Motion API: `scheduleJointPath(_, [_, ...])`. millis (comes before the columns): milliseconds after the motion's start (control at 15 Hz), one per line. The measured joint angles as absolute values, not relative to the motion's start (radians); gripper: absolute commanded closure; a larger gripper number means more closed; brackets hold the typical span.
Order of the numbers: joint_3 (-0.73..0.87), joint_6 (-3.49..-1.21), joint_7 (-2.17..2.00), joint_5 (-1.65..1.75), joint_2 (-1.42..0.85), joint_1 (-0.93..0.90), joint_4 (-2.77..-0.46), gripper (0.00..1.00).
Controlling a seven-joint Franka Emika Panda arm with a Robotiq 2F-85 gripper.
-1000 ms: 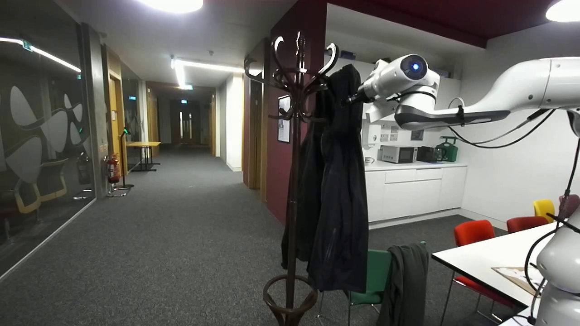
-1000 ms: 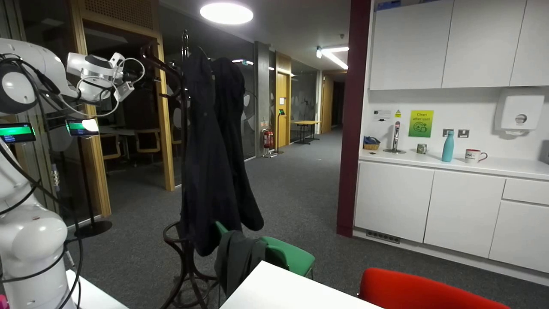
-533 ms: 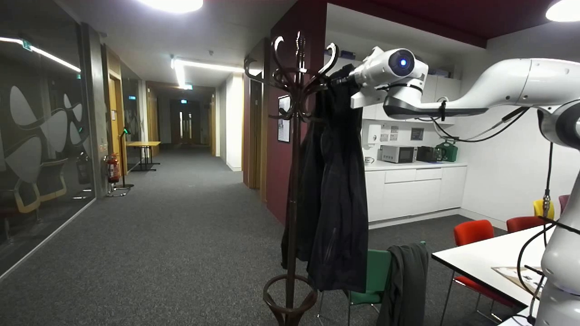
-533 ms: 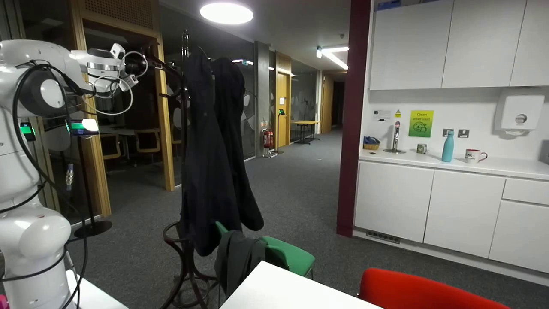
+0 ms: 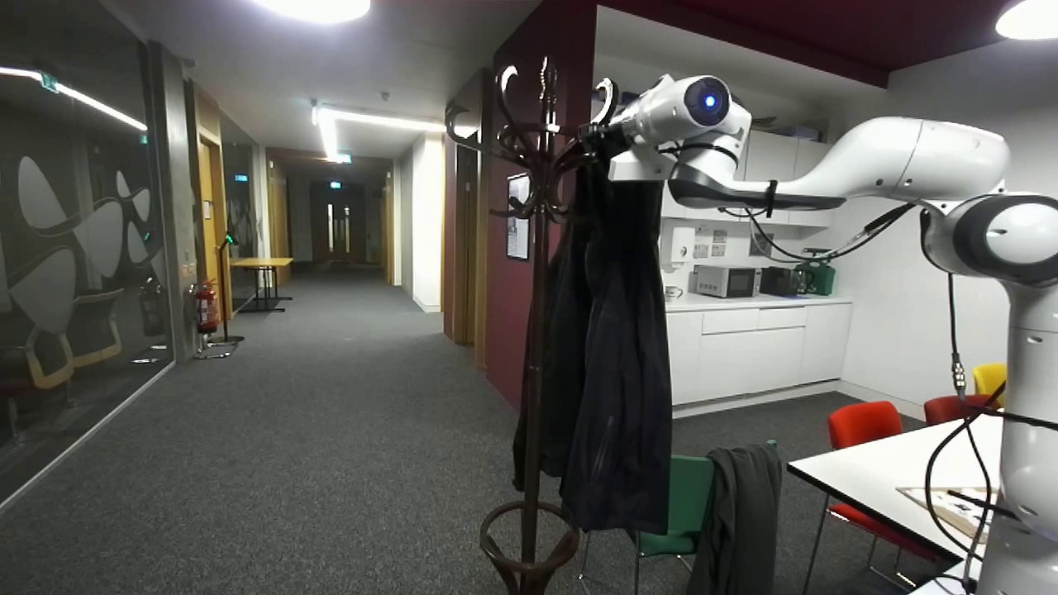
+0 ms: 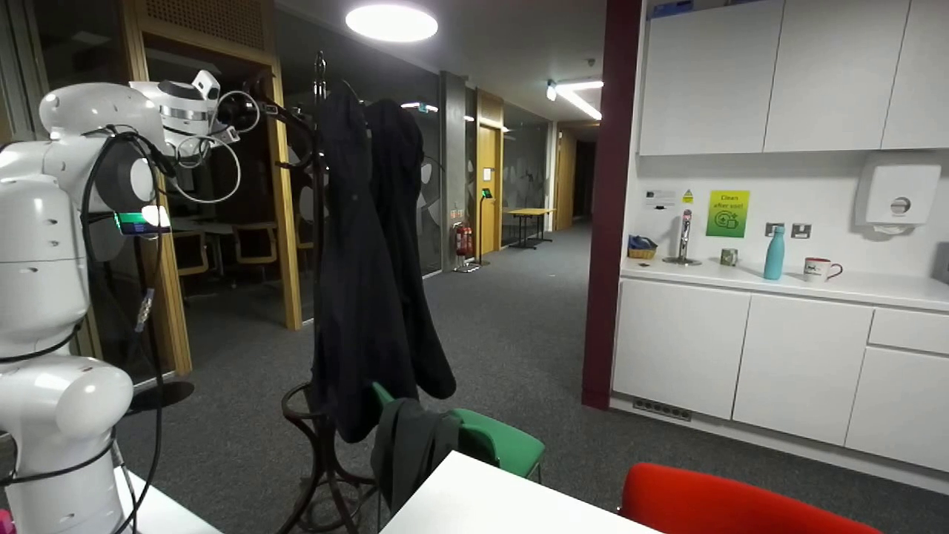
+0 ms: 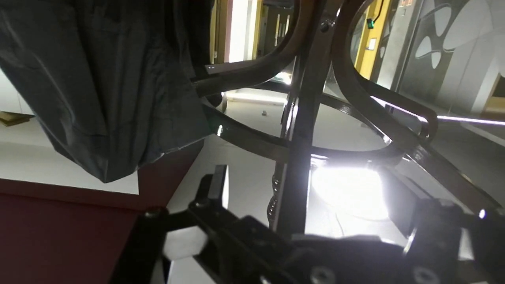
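A: How do the fingers point(image 7: 217, 185) stand?

B: Apart, in the lower half of the wrist view, one left of centre, one toward lower right, with nothing clamped. They sit among the curved hooks point(image 7: 424, 157) of the coat stand point(image 5: 536, 347); whether they touch wood, I can't tell.

A: And the coats point(image 5: 628, 372)?

B: Dark, hanging from the coat stand, just right of the middle of an exterior view. In the wrist view, dark cloth fills the upper left.

A: Which step is this?

B: An approach, I'd judge, with no grip made yet. The next move calls for settling height and lining up the gap before closing, slowly, so nothing snags.

A: And room?

B: Tight up top, with wood curving near the fingers. Carpet point(image 5: 331, 430) spreads across the lower left of the frame. Beside the coats' hem stands a green chair point(image 5: 693, 487), and at lower right the table point(image 5: 868, 471) points a corner toward it.
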State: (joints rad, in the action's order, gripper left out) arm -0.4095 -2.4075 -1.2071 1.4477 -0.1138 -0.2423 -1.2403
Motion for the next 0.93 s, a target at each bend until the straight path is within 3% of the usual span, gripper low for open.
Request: scheduleJointPath(933, [-0.422,-2.411,-1.204,1.597,-0.245,-0.314,-1.048,0.0])
